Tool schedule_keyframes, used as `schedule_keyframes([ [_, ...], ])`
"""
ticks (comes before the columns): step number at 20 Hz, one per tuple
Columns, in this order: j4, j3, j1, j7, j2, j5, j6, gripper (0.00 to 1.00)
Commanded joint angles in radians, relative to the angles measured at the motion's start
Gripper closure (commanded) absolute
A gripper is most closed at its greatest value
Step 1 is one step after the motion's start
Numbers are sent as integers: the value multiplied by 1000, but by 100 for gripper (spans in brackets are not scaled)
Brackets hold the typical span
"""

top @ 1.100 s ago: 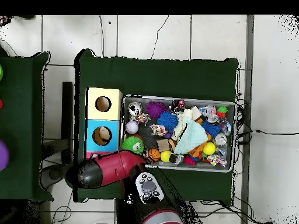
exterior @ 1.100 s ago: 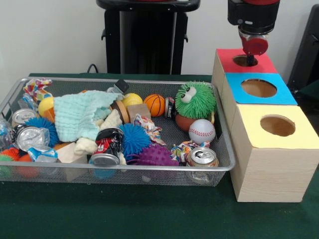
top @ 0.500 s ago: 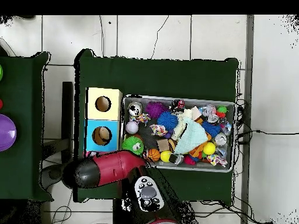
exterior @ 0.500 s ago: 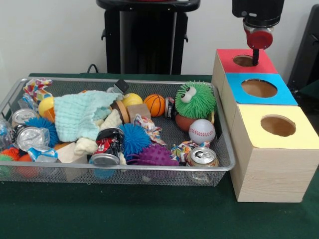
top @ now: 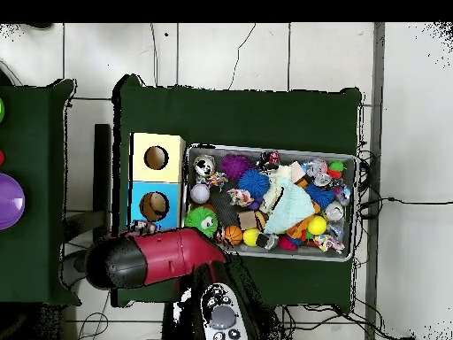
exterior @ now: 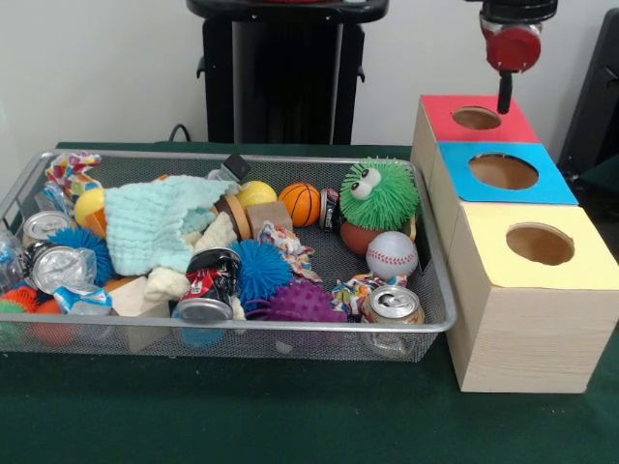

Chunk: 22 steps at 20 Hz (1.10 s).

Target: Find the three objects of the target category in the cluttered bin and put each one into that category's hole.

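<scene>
Front view, your stock: gripper point(exterior: 504, 95) hangs above the red hole point(exterior: 477, 118), clear of the box; you cannot tell whether it is clenched or released. Blue hole point(exterior: 503, 171) and yellow hole point(exterior: 539, 244) sit beside it. Bin point(exterior: 290, 333) on the green surface point(exterior: 290, 416) holds: basketball point(exterior: 300, 203), baseball point(exterior: 392, 255), yellow ball point(exterior: 255, 192), green fuzzy toy point(exterior: 378, 193), cloth point(exterior: 155, 220), can point(exterior: 393, 304). Overhead view: red arm point(top: 164, 258) covers the red box.
</scene>
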Motion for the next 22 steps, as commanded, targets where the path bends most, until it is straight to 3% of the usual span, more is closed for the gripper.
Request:
schedule_keyframes([
  [1,-89,-128,-2,358,-48,25,-104,100],
  [5,-33,-78,-58,362,-57,85,-179,100],
  [8,19,-1,-139,309,-74,96,-212,100],
  [22,-28,-35,-150,243,-114,69,-95,100],
])
